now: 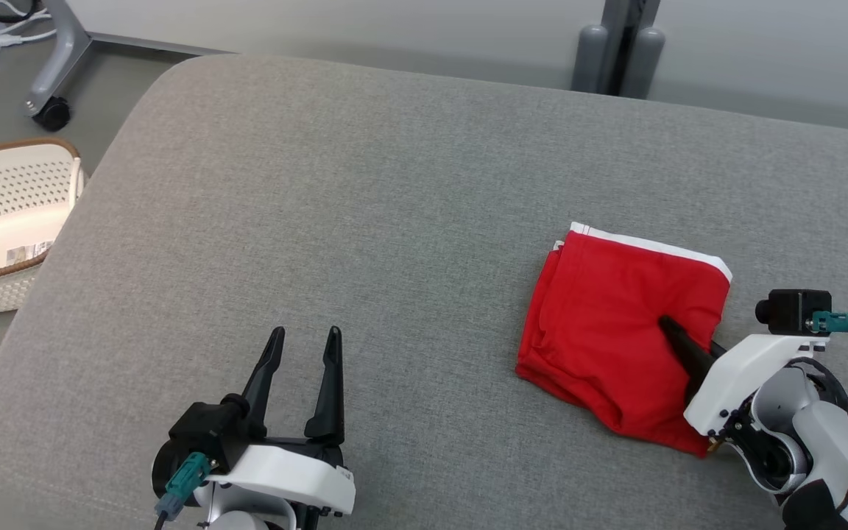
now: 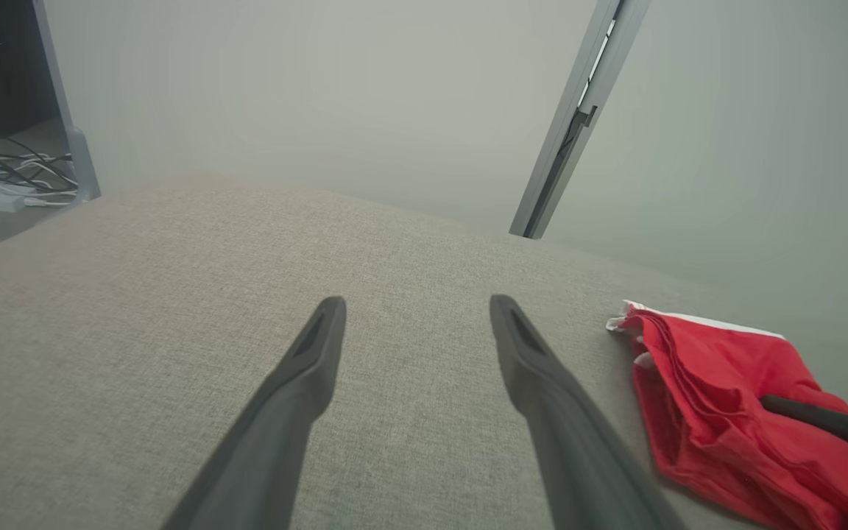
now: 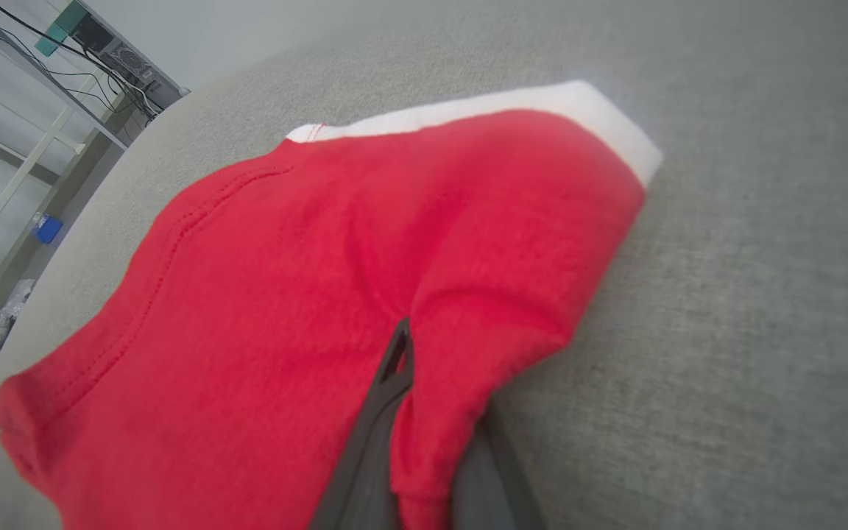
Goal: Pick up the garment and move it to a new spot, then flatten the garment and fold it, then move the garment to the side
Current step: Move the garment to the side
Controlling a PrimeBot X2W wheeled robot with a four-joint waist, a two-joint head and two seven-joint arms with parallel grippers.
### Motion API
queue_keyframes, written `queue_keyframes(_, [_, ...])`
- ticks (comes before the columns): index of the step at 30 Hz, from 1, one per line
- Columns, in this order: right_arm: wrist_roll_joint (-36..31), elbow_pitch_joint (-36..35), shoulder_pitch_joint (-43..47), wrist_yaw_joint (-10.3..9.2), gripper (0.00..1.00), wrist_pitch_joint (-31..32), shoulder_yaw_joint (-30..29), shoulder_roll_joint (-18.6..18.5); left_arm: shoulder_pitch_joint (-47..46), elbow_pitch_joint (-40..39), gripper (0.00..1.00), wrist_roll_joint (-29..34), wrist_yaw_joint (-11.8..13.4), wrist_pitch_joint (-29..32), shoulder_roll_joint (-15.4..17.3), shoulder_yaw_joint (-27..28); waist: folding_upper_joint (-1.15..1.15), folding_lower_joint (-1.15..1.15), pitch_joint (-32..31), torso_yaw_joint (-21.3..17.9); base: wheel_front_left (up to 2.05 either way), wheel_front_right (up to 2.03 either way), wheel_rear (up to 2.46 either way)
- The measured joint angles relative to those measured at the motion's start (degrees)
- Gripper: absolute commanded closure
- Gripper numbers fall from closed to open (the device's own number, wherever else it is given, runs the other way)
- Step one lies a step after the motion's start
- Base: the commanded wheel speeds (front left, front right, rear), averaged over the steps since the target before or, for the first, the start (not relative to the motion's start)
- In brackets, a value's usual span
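The right gripper (image 1: 667, 324) is clenching the folded garment's (image 1: 601, 309) top layer; the left gripper (image 1: 305, 335) is hanging released. The side move is apparently starting, needing a lift without unfolding.

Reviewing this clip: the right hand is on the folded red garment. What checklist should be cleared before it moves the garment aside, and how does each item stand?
1. Right hand shut on the red folded cloth garment with a white band: ok, cloth is pinched between its fingers.
2. Garment folded compactly: ok, its layers lie stacked.
3. Grip catches every layer: cannot tell, the lower layers are hidden.
4. Left hand open and apart from the garment: ok.
5. Bare stretch of the grey woven cushion beside the garment to slide it onto: ok.
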Motion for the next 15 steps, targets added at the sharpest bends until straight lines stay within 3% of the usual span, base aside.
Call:
queue_keyframes(6, [-3.6,-1.8,-1.7,0.00,1.00,-2.3,5.3,-3.5,-0.6,-0.2,0.00,0.4,-0.2,0.0,0.0,0.7,0.00,0.00,-0.5,-2.8,0.00,0.00,0.00])
queue_keyframes(15, [-7.8,-8.2,-5.1,0.01,1.00,-2.0,10.5,-13.1,-3.6,-0.3,0.00,1.0,-0.6,0.0,0.0,1.2,0.00,0.00,0.1,-10.4,0.00,0.00,0.00])
